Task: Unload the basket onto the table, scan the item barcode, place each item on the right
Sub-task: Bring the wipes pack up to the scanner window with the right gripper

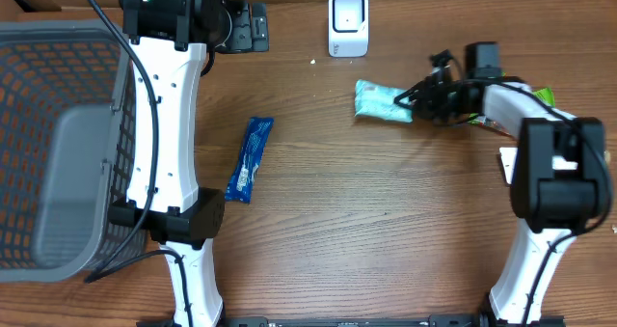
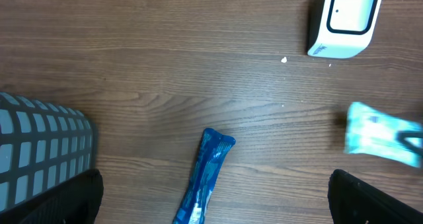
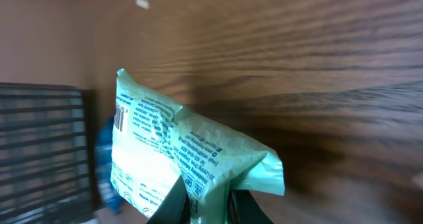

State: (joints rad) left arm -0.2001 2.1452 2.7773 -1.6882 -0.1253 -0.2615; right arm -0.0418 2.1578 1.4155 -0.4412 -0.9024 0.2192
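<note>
- The right gripper (image 1: pixel 413 99) is clenching one end of the mint-green crinkled plastic packet (image 1: pixel 379 102), holding it near the white box-shaped barcode scanner (image 1: pixel 348 23).
- The grasp is appearing complete; presenting the barcode to the scanner is remaining.
- The left gripper (image 1: pixel 243 27) is hanging released, holding nothing.
- Counting in clear view: two packets, the second being a blue foil packet (image 1: pixel 251 159) lying on the table; one scanner; one grey mesh basket (image 1: pixel 58 67).

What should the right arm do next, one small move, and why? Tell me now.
Probably lift the green packet clear of the table and swing it toward the white scanner. The right fingers already pinch the packet's end. In the overhead view the scanner stands close by, up and to the left, with nothing between them.
</note>
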